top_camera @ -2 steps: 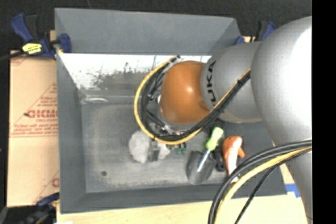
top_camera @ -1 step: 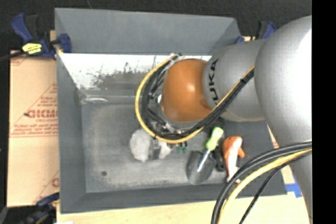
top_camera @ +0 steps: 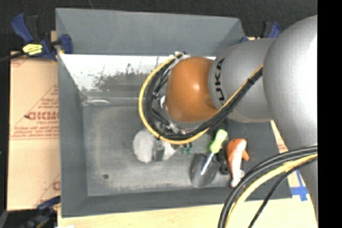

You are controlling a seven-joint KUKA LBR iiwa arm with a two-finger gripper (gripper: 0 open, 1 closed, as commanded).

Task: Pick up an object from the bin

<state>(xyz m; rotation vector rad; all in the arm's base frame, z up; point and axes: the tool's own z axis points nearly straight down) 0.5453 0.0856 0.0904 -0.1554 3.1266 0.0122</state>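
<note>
Now low beside a whitish lump

Camera view: the gripper (top_camera: pixel 159 150) sits beneath the arm's orange cover (top_camera: pixel 187 88), just beside the right edge of a whitish lump (top_camera: pixel 143 146) on the bin (top_camera: pixel 107 131) floor. I cannot tell whether the gripper is spread or pressed together. Right of the lump lie a green piece (top_camera: pixel 217 141), an orange-and-white toy (top_camera: pixel 236 153) and a dark grey oval (top_camera: pixel 203 170).

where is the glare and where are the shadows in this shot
Camera view: the brightest patch is a pale band along the bin's back wall; the orange wrist cover has a soft sheen; the floor beneath the arm, right of the white lump, is darker.
</note>
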